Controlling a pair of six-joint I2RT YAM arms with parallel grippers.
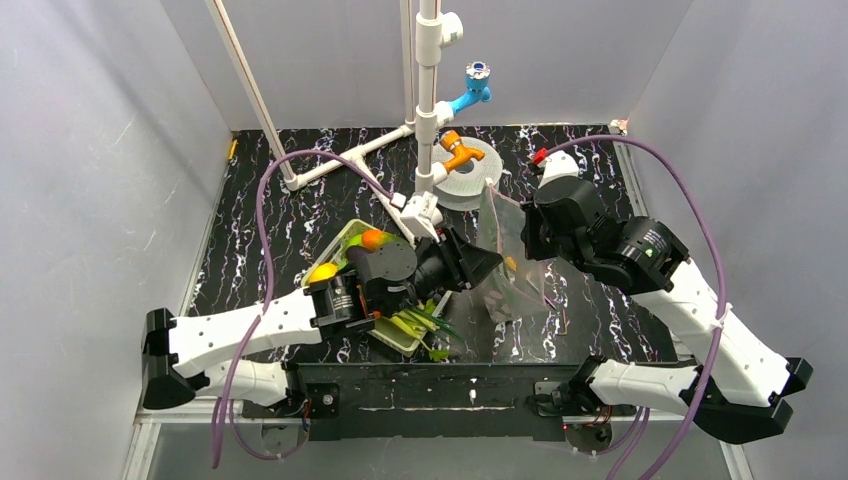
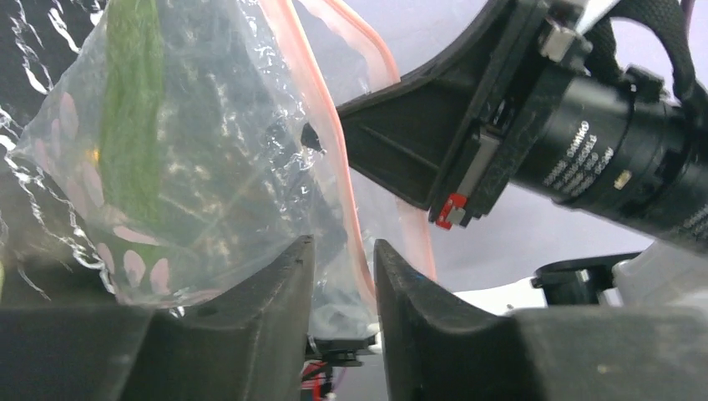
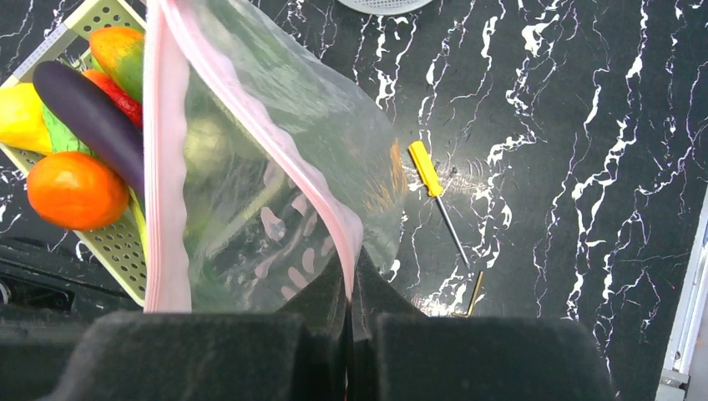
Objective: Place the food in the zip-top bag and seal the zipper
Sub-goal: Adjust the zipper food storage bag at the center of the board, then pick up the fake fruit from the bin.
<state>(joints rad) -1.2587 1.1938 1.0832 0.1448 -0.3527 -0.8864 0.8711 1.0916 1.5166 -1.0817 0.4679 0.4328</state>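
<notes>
Your right gripper (image 3: 351,291) has its fingers pressed tight together on the zipper (image 3: 250,125), pinching one side of the mouth of the bag (image 3: 275,217). The clear bag stretches out ahead of those fingers, between your two arms. Its two pink zipper halves stand apart, so the mouth is open.

Your left gripper (image 2: 344,251) sits right at the bag's edge with its fingers a little apart. The zipper strip runs down through the gap between them; you cannot tell whether it touches either finger.

The cucumber (image 2: 129,109) is already inside the bag, lying lengthwise against the crinkled plastic.

The rest of the food is in the basket (image 3: 125,251) just beside the bag: an orange (image 3: 75,190), a yellow fruit (image 3: 21,117) and a red piece (image 3: 121,98), with a purple eggplant (image 3: 88,117) lying across them.

A screwdriver (image 3: 434,188) lies on the table (image 3: 568,125) on the bag's other side, apart from it.
</notes>
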